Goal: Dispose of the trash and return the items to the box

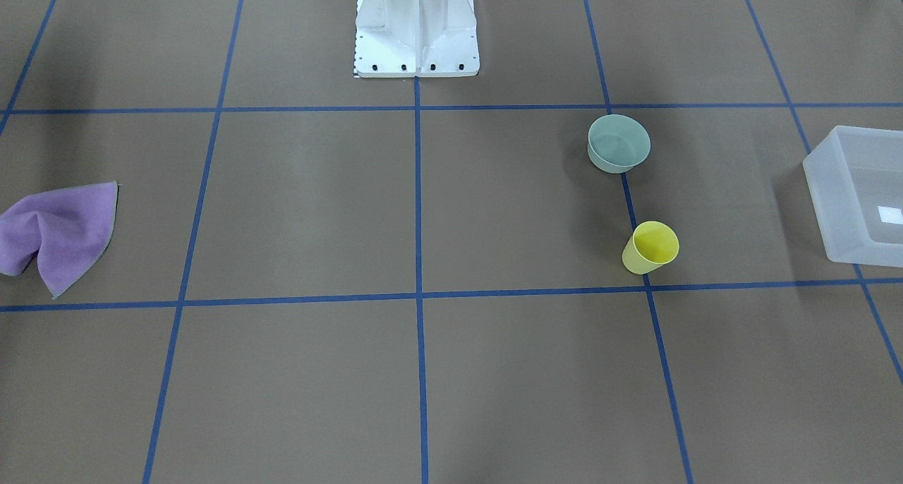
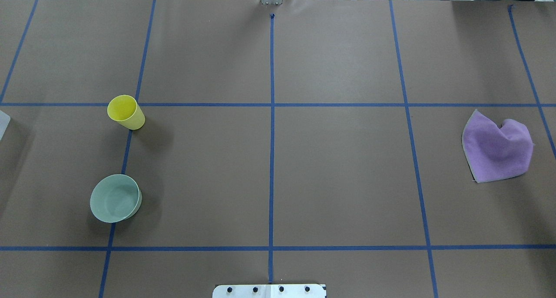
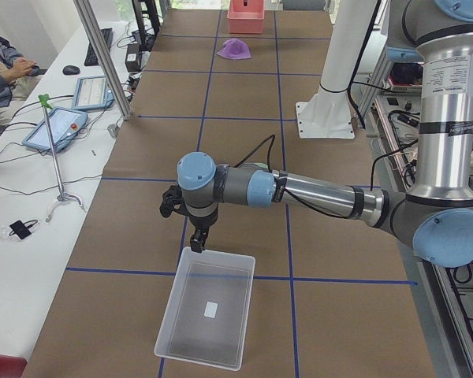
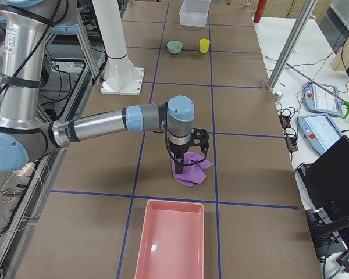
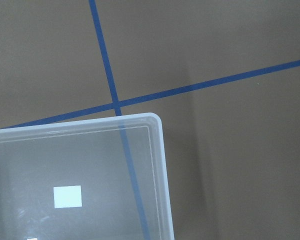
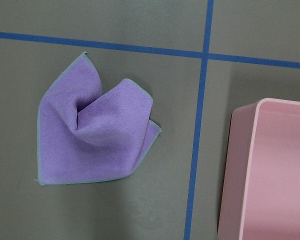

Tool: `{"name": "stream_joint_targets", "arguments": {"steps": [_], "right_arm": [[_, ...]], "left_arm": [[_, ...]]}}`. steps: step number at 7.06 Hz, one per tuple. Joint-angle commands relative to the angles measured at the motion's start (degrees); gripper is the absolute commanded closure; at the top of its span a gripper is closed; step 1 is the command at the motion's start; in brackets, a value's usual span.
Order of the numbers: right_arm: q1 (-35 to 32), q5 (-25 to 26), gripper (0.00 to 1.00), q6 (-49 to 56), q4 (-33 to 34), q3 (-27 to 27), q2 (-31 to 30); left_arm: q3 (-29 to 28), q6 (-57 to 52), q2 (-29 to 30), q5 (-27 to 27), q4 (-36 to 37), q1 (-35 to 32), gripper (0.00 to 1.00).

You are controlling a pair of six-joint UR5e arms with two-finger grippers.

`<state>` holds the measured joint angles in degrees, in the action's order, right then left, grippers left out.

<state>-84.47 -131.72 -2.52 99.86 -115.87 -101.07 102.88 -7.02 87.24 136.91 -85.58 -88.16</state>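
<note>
The pale teal bowl stands upright on the brown table, and it also shows in the overhead view. A yellow cup stands near it. The translucent box sits empty at the table's end on my left side. My left gripper hangs over the box's rim, seen only from the side; I cannot tell if it is open. My right gripper hangs just over a crumpled purple cloth; I cannot tell its state either.
A pink bin stands at the table's end on my right side, next to the purple cloth; its rim shows in the right wrist view. The white robot base stands at mid-table. Blue tape lines grid the table.
</note>
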Motion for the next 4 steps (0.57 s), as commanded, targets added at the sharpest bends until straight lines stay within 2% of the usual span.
{"name": "stream_joint_targets", "arguments": {"steps": [1,4], "right_arm": [[-0.08,0.06,0.00,-0.12,-0.02,0.03,0.52],[-0.08,-0.20,0.00,-0.03,0.07,-0.32,0.00]], "left_arm": [[-0.14,0.34,-0.49,-0.15,-2.73,-0.26,0.02],[-3.57,1.21,-1.10,0.02,-7.05,0.00,0.02]]}}
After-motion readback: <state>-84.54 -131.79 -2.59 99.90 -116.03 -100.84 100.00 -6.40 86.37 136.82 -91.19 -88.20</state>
